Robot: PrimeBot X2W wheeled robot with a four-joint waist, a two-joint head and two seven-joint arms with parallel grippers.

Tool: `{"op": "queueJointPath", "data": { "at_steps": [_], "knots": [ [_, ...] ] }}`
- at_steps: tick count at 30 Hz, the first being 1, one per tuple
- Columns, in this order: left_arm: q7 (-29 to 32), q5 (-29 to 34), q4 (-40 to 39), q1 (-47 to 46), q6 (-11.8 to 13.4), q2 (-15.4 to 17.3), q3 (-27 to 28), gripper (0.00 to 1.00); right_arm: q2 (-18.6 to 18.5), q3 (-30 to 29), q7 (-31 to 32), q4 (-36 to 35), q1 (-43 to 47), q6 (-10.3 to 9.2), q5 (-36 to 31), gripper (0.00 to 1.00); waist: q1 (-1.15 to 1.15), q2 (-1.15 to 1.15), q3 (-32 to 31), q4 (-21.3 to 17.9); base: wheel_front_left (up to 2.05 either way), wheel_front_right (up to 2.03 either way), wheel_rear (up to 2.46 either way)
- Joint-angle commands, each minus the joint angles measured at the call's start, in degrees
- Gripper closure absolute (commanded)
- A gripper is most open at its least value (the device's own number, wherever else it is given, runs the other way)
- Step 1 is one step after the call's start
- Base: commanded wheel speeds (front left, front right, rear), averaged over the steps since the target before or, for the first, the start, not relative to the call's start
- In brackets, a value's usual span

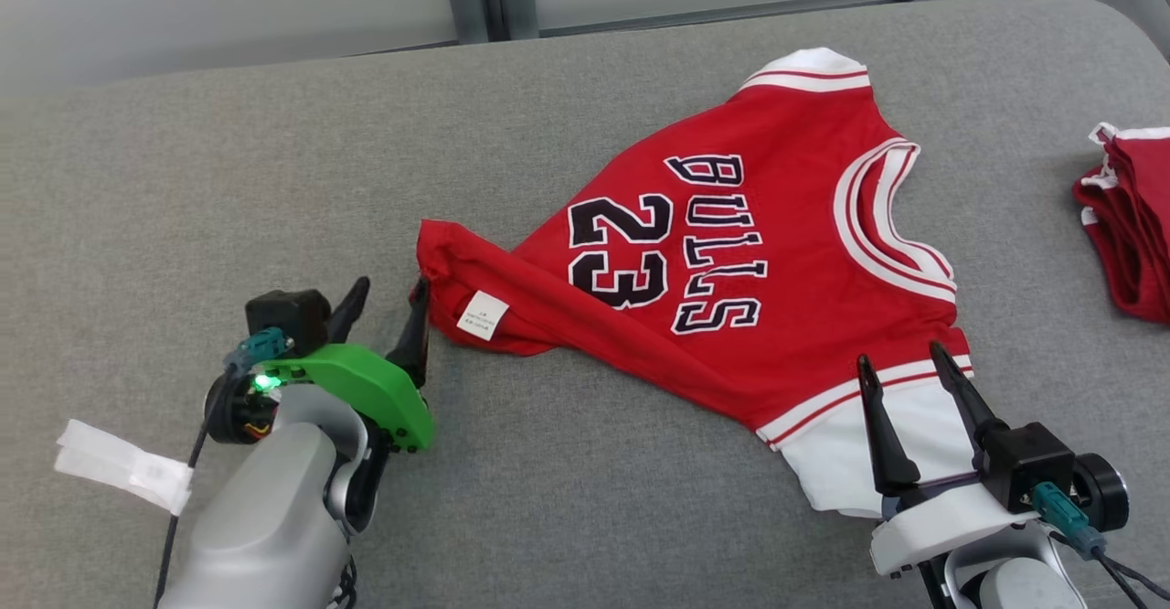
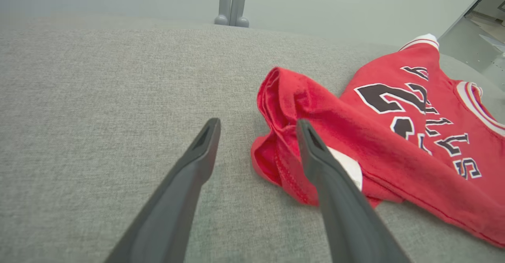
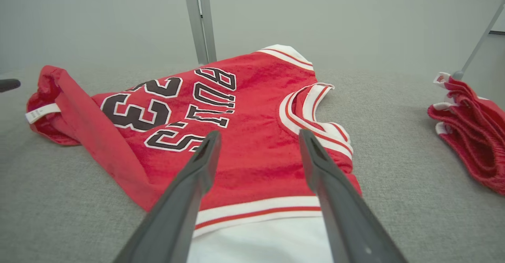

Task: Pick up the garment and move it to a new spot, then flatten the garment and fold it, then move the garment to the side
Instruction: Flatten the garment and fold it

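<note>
The garment (image 1: 731,252) is a red shirt with white trimmed sleeves, printed BULLS 23, lying spread on the grey cushioned surface (image 1: 228,179). Its bottom hem is bunched at the left, with a white label showing (image 1: 482,315). My left gripper (image 1: 391,296) stands open just left of that bunched hem (image 2: 276,97), its right finger against the cloth edge, nothing held. My right gripper (image 1: 903,357) is open over the near white sleeve (image 3: 260,243), fingers spread above it, holding nothing.
A second red garment (image 1: 1129,220) lies folded in a stack at the right edge, also seen as that stack (image 3: 473,128) in the right wrist view. White tape (image 1: 123,467) wraps my left arm's cable. A metal post (image 3: 199,18) stands behind the surface.
</note>
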Motion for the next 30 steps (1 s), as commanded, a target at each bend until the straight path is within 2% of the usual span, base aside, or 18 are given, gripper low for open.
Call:
{"op": "queueJointPath", "data": {
  "at_steps": [1, 10, 15, 16, 18, 19, 22, 24, 25, 30],
  "knots": [
    [0.76, 0.90, -0.28, 0.77, -0.12, -0.50, -0.59, 0.00, -0.18, 0.18, -0.14, 0.21, 0.75, -0.12, 0.38, 0.00, 0.00, 0.00, -1.30, 1.26, 0.00, 0.00, 0.00],
    [6.16, 0.08, 1.60, -0.22, 1.10, -2.47, -2.34, 0.00, -0.18, 0.90, -0.14, 0.45, 0.21, -0.12, 0.64, 0.00, 0.00, 0.00, -0.89, -0.87, 0.00, 0.00, 0.00],
    [7.70, -0.57, 2.48, -1.06, 0.84, -2.83, -2.44, 0.00, -0.17, 0.58, -0.14, 0.36, 0.04, -0.12, 0.88, 0.00, 0.00, 0.00, -0.45, -1.80, 0.00, 0.00, 0.00],
    [7.85, -0.61, 2.75, -1.44, 1.34, -2.80, -2.27, 0.04, -0.16, 0.60, -0.14, 0.36, 0.00, -0.12, 0.87, 0.00, 0.00, 0.00, -0.38, -1.95, 0.00, 0.00, 0.00],
    [7.60, -0.63, 3.20, -1.91, 1.94, -2.53, -1.99, 0.42, -0.17, 0.70, -0.14, 0.42, -0.08, -0.12, 0.97, 0.00, 0.00, 0.00, -0.29, -2.16, 0.00, 0.00, 0.00],
    [7.49, -0.75, 3.42, -1.98, 2.21, -2.47, -1.87, 0.50, -0.17, 0.76, -0.14, 0.46, -0.11, -0.12, 1.06, 0.00, 0.00, 0.00, -0.28, -2.25, 0.00, 0.00, 0.00],
    [7.47, -1.01, 3.71, -2.28, 2.26, -2.14, -1.63, 0.60, -0.17, 0.86, -0.14, 0.53, -0.13, -0.12, 1.24, 0.00, 0.00, 0.00, -0.26, -2.38, 0.00, 0.00, 0.00],
    [7.64, -1.26, 3.95, -2.37, 2.00, -2.06, -1.58, 0.91, -0.17, 0.89, -0.14, 0.55, -0.06, -0.12, 1.27, 0.00, 0.00, 0.00, -0.28, -2.41, 0.00, 0.00, 0.00],
    [7.96, -1.33, 4.08, -2.34, 1.60, -2.16, -1.69, 1.00, -0.17, 0.87, -0.14, 0.63, -0.01, -0.12, 1.32, 0.00, 0.00, 0.00, -0.29, -2.41, 0.00, 0.00, 0.00],
    [5.79, -4.20, 2.88, -1.42, -1.76, -3.19, -0.29, 1.00, -0.17, 0.41, -0.14, 0.75, -0.18, -0.12, 1.04, 0.00, 0.00, 0.00, -0.64, -2.09, 0.00, 0.00, 0.00]
  ]
}}
